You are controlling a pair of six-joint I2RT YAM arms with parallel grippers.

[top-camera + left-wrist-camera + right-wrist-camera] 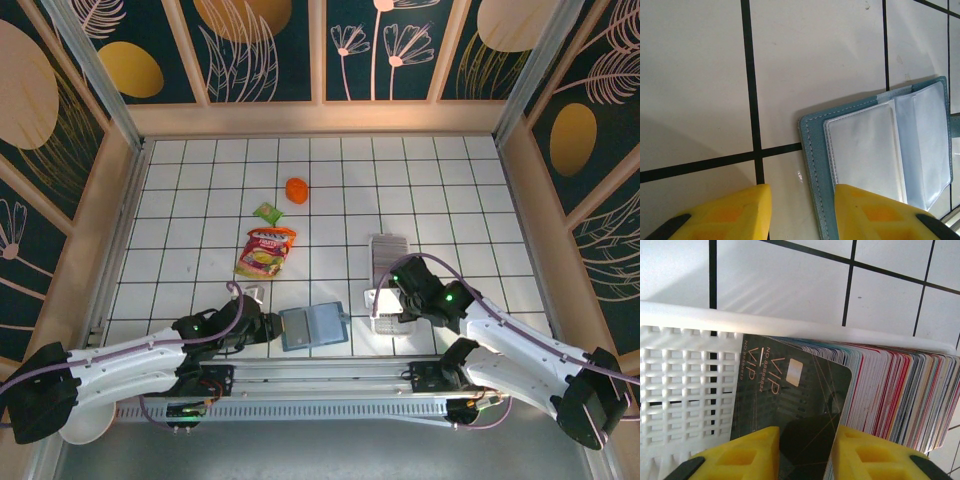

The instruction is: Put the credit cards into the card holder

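Right hand (pixel 805 436) part-open around credit card (pixel 790 390) (left hand (pixel 802 192) by card holder (pixel 880 145))

Dark credit card (pixel 790 405) printed "VIP" twice, small "NO" beside it, digits too fine to read

From my station I look down on a table top (pixel 200 180) of white tiles crossed by black grid lines. A pale wooden frame (pixel 320 118) borders it. Above the frame rise dark teal wall panels (pixel 265 75) printed with peach flower outlines and gold ovals. Aluminium posts (pixel 92 70) slant up at the far corners, and a perforated metal rail (pixel 330 408) runs along the near edge. The light is bright and even.
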